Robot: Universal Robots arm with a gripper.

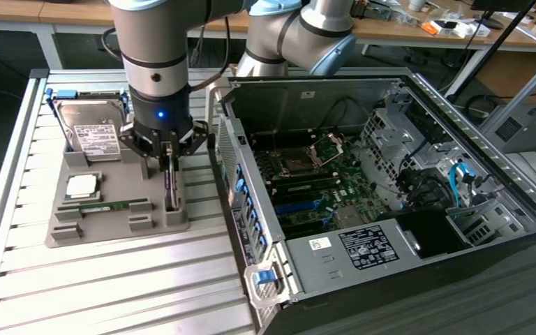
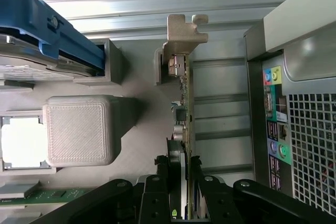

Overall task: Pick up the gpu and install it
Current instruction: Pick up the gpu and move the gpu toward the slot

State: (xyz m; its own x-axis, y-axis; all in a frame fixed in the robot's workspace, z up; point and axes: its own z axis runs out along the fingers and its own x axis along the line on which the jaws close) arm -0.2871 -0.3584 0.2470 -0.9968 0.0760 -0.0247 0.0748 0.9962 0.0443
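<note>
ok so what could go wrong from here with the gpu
1. The pincer is closed on the gpu's thin edge, toward the end away from the bracket, so the card may tilt when raised.
2. The bracket sits against a post of the holder and could catch there.
3. The case stands close beside the holder, so a swinging card might strike its wall.

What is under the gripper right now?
The gpu, standing on edge in the grey holder, clamped by the gripper. Its lower edge is hidden in the holder's slot.
</note>
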